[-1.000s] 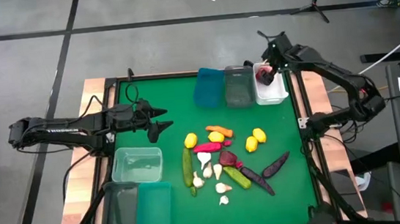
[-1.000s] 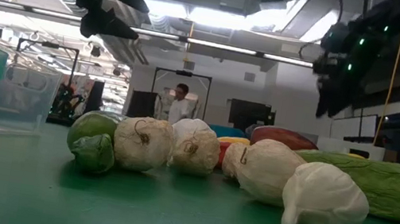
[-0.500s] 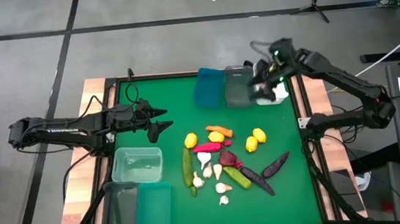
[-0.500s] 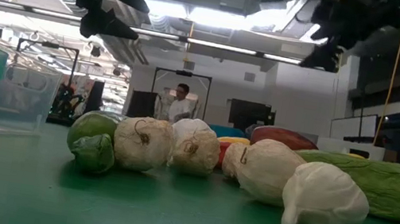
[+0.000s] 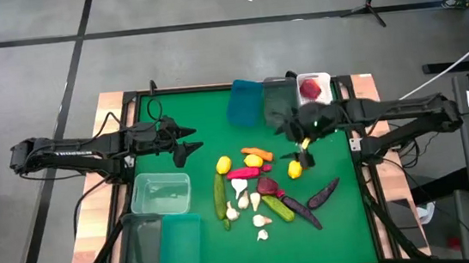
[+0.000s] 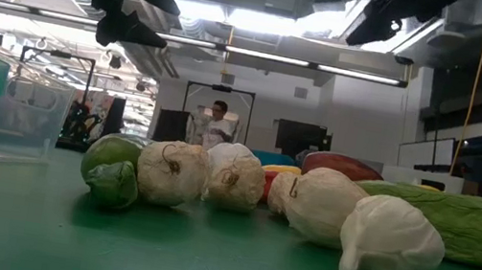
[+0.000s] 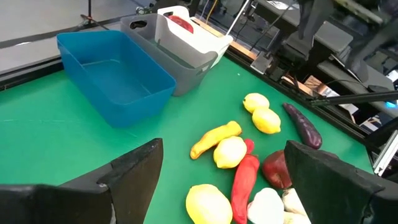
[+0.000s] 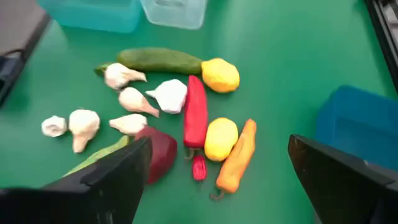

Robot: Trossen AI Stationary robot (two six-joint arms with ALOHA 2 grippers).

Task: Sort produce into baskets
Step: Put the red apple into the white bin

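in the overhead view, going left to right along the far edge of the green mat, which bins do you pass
blue bin → grey-clear bin → white bin, which holds a red item

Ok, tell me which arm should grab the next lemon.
Right. Its open hand hangs over the pair of lemons beside the pile, while the left hand waits farther off, near the table's left side.

Right claw [image 5: 299, 142] open, mid-table; left claw [image 5: 191, 142] open, hovering.
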